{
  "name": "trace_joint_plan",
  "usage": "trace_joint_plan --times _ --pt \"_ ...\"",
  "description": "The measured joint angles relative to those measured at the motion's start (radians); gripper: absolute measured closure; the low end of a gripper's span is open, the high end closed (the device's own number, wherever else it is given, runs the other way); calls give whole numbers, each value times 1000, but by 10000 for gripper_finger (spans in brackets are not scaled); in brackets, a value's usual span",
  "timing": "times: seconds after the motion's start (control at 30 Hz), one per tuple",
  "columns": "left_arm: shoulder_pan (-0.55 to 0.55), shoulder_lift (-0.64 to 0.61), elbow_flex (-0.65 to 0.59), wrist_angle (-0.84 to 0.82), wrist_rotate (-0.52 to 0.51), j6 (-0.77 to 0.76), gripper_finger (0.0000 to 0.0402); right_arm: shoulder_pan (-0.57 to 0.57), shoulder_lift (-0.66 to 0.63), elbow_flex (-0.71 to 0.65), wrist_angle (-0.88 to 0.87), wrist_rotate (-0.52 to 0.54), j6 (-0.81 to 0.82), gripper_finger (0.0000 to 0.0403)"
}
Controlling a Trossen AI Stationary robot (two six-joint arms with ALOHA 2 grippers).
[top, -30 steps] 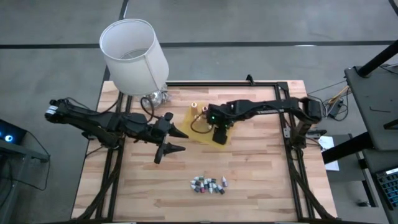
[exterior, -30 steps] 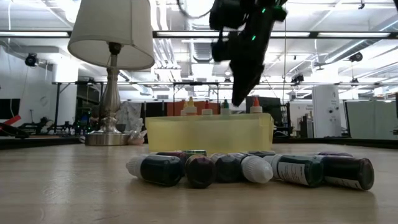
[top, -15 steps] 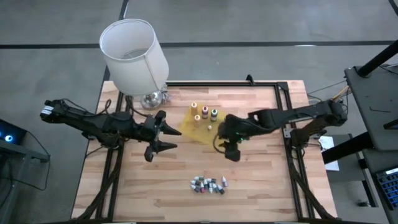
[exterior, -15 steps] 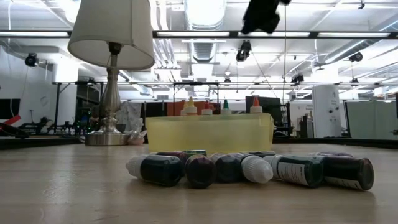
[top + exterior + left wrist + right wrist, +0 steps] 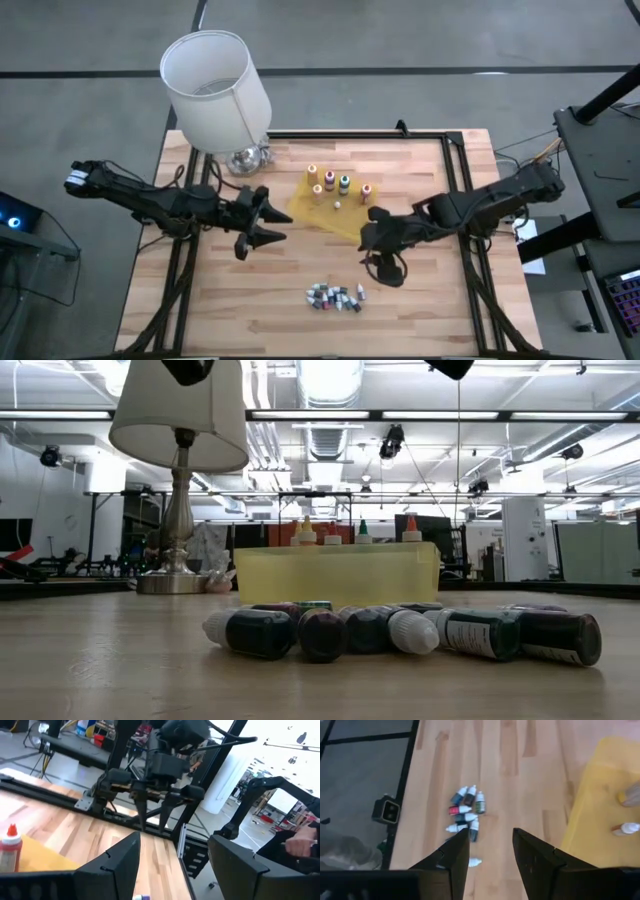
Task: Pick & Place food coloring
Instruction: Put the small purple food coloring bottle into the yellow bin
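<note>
- The right gripper [image 5: 388, 266], a dark two-finger claw, hangs over the middle of the pale wooden table [image 5: 420, 300]. It is between the yellow plastic tray [image 5: 310, 215] and the cluster of tiny mixed-colour vials [image 5: 334, 296] lying near the table's front edge. Its fingers [image 5: 455, 855] stand spread with nothing between them.
- The step in hand looks like the reach for the next vial, so the claw should go on toward the front edge and stop right above the cluster.
- The vials lie on their sides and touch one another. Choosing one at the rim of the heap, such as the pale-capped vial [image 5: 471, 863] lying slightly apart, would likely spare the rest from being scattered.
- The jaws should straddle the vial across its narrow body, not along its length.
- Five small squeeze bottles with pale pointed tips [image 5: 338, 184] already stand upright in the tray near the table's far edge. Any carry should come in clear of them.
- The left gripper [image 5: 258, 224] waits near the table's left side, jaws spread and empty.
</note>
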Motion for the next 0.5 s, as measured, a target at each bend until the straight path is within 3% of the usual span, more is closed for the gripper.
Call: trace_joint_plan --times 0.27,0.5 --pt "0 0 -4 27 52 38 197 19 32 0 33 0 3 282" --pt "0 -1 -4 41 51 -128 197 18 42 0 40 2 -16 292"
